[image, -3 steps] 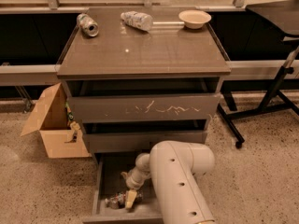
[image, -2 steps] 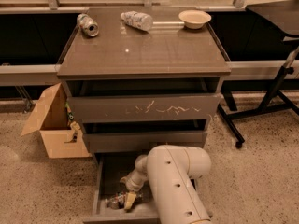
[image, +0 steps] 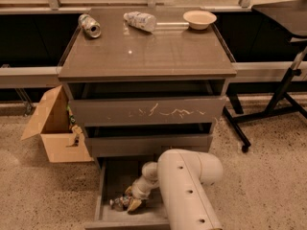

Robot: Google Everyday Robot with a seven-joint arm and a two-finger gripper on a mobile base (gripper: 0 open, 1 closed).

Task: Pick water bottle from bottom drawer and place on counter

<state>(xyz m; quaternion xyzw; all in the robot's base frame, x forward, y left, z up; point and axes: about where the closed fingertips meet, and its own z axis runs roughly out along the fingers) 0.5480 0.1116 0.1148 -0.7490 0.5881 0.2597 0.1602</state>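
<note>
The bottom drawer (image: 101,191) is pulled open at the foot of the cabinet. A small clear water bottle (image: 116,203) lies on its side in it, near the front left. My gripper (image: 132,201) reaches down into the drawer right at the bottle's right end, and my white arm (image: 184,190) covers the drawer's right half. Whether the gripper holds the bottle does not show. The glossy counter (image: 144,54) is the cabinet's top.
On the counter's back edge lie a metal can (image: 89,25), a fat bottle with a patterned label (image: 140,20) and a shallow bowl (image: 199,18). An open cardboard box (image: 50,128) stands on the floor left of the cabinet. A black stand (image: 280,95) is to the right.
My arm's upper part has shifted slightly from side to side. The gripper stays low in the bottom drawer by the bottle, which has shifted slightly toward the drawer's back.
</note>
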